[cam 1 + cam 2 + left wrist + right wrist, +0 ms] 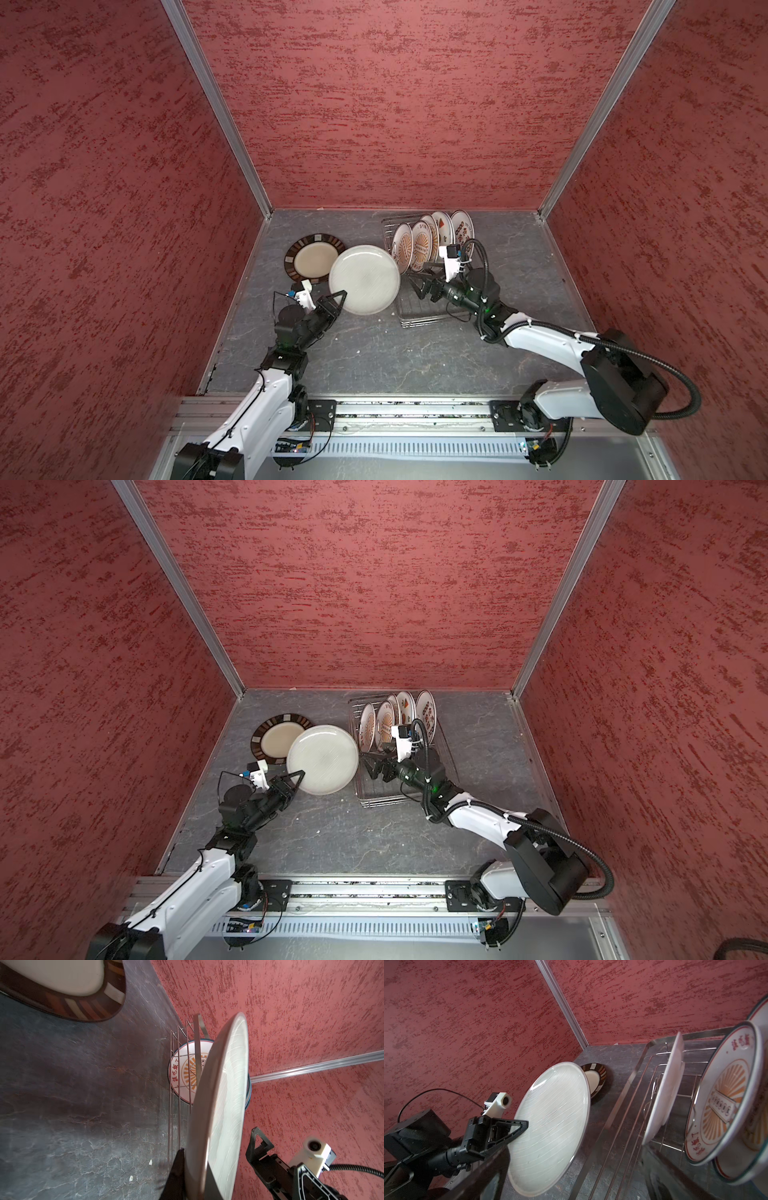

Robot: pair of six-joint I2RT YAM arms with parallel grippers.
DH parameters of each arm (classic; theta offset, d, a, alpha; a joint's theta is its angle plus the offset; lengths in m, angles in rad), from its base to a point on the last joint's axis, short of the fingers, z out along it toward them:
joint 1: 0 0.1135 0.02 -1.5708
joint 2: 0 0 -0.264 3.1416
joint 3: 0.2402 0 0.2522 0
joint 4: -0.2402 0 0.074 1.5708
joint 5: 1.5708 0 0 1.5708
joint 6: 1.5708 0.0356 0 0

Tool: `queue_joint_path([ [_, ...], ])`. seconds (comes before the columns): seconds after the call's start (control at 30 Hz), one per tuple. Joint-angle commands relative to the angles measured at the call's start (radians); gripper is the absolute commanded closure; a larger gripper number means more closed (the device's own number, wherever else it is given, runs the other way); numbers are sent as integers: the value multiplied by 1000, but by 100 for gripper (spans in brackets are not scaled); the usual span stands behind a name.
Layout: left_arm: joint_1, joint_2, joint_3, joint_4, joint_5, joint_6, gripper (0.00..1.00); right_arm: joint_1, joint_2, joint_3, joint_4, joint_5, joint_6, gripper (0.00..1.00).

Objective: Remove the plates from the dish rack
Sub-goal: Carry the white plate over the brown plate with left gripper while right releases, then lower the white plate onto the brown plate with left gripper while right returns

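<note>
1. Gripping the near rim of a large round white ribbed plate point(365, 278) point(324, 757) point(550, 1122), the left gripper point(338, 297) point(297, 777) point(517, 1126) had its jaws pinched narrow on the edge. The plate was up off the grey marbled stone-look worktop point(374, 361) and tilted.
2. That white ribbed plate hung between the two other groups. In both top views its far left edge overlapped a round, cream-centred, dark-rimmed striped plate point(309, 257) point(276, 739) point(593, 1080). Whether the two touched, I could not tell.
3. The striped plate lay flat near the worktop's left edge, toward the back left corner.
4. Over by the back edge, right of the middle, sat the rectangular silver wire dish rack point(415, 321) point(374, 802) point(633, 1093) point(178, 1059).
5. Five round white printed plates point(422, 245) point(384, 725) stood on edge in the rack's far half, lined up side by side.
6. The right gripper point(422, 283) point(376, 766) hovered over the rack's near half, just beside the white ribbed plate's right edge. Its jaws were spread wide and gripped nothing.
7. Through the rack wires, the left wrist view caught an orange sunburst plate point(182, 1072) point(724, 1093) with red characters around its rim, standing upright.
</note>
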Motion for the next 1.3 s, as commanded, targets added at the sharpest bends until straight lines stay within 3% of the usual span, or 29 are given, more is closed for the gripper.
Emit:
queue_joint_path([
  [0.0, 56, 6, 66, 156, 26, -52, 100, 39, 2, 23, 54, -56, -80, 1],
  [0.67, 270, 198, 142, 142, -102, -107, 100, 187, 400, 499, -260, 99, -204, 1],
  [0.9, 298, 331, 164, 253, -128, -128, 100, 226, 555, 664, -352, 45, -250, 1],
  [1.27, 321, 539, 285, 223, -211, -79, 100, 234, 737, 880, -461, 17, -255, 1],
])
